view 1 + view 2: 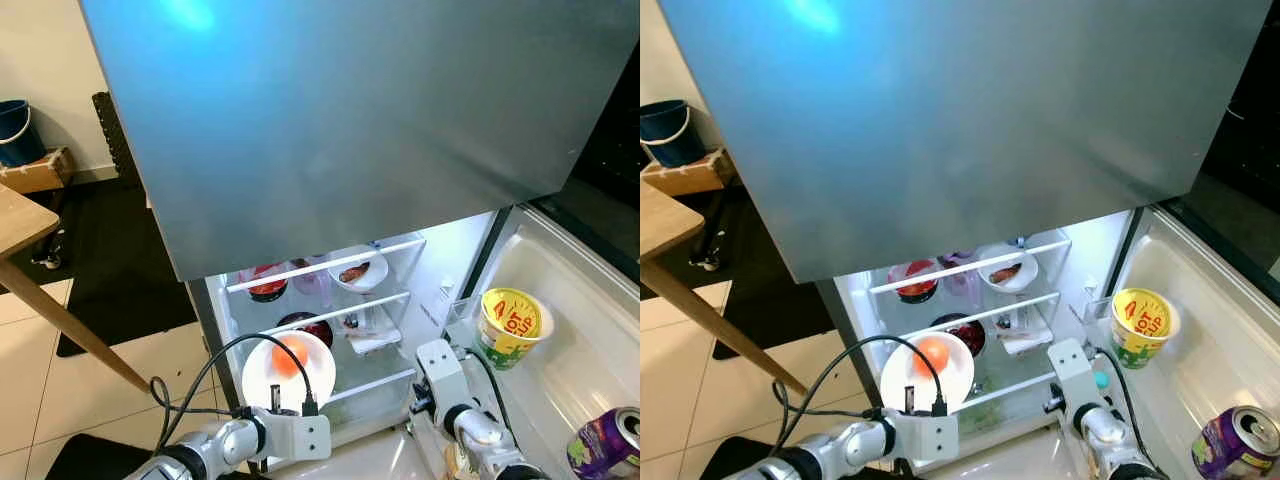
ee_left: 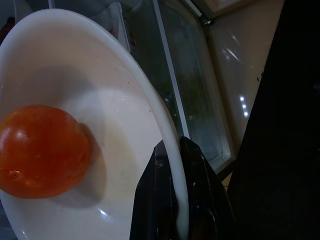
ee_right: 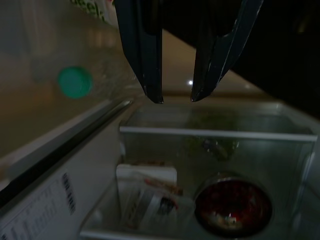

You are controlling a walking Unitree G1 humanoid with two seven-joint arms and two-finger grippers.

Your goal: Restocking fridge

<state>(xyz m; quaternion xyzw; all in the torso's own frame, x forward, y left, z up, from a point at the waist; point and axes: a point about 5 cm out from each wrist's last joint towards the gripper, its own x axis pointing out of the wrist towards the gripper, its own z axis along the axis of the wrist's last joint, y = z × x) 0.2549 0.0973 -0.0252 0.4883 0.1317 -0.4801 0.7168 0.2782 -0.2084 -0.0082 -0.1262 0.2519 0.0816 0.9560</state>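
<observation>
White porcelain is pinched at its rim: the plate (image 2: 100,100) is gripped by the left gripper (image 2: 180,200), whose fingers are clenched on either side of the edge, and an orange tomato (image 2: 42,150) is carried on it, toward the far side from the fingers. The plate is held just in front of the open fridge (image 1: 420,270), level with the lower shelf (image 1: 340,315); beyond the gripper a dark bowl (image 1: 310,325) and a packet (image 1: 375,335) are seen on that shelf, and above it two more bowls (image 1: 355,272) on the upper shelf. The right gripper (image 3: 175,95) is held released, nothing between its fingers, close to the fridge's right wall, with a yellow cup (image 1: 510,325) and a purple can (image 1: 605,440) in the door bin (image 1: 560,290) beside it. The step in hand is judged to be sliding the plate onto a shelf. The plate should be kept level so the tomato is not rolled off, a gap free of the bowl should be chosen, and the rim should be let go only once the base is fully supported.
</observation>
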